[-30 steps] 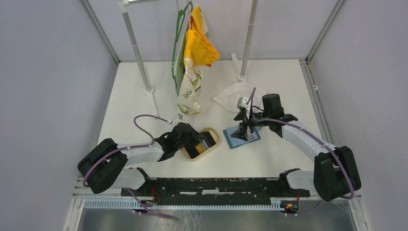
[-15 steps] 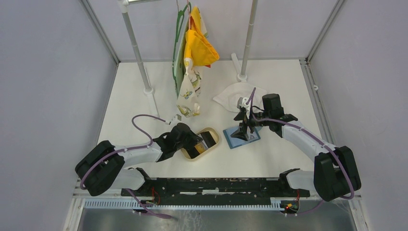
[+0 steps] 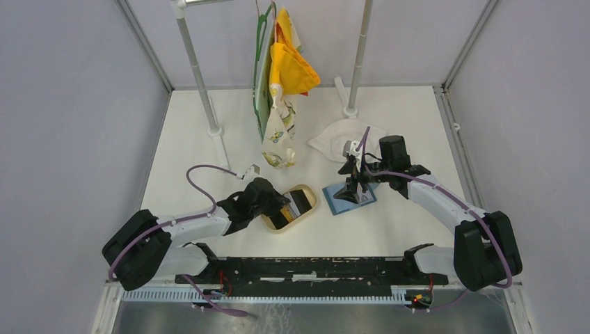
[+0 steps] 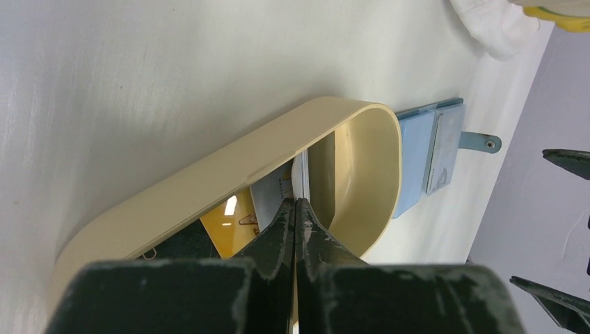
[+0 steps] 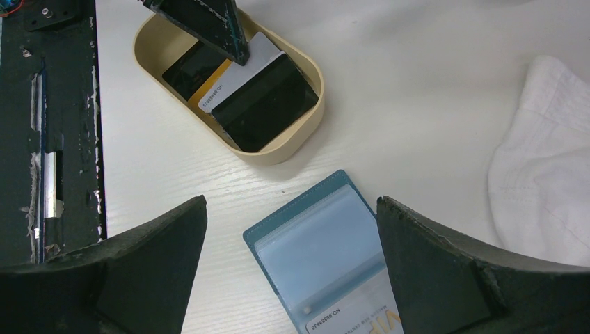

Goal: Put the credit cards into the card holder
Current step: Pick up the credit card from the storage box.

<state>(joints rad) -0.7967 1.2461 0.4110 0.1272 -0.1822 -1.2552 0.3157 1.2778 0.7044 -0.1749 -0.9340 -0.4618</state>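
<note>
Right wrist: several cards (image 5: 268,104) in tray (image 5: 296,147); L gripper (image 5: 236,52) pinches 1; R gripper (image 5: 291,209) agape.

Left gripper (image 3: 283,206) closed tight, right gripper (image 3: 356,193) spread wide.

Left arm (image 3: 188,223) lies low and stretched forward and to the right from its base, wrist angled down. In the left wrist view its two fingers (image 4: 278,229) press flat against each other, with no gap showing along the seam. Right arm (image 3: 438,195) bends at the elbow and reaches in towards the left, wrist pitched slightly downward. In the right wrist view its fingers (image 5: 153,243) stand far apart, nothing between them, tips raised off the surface.
</note>
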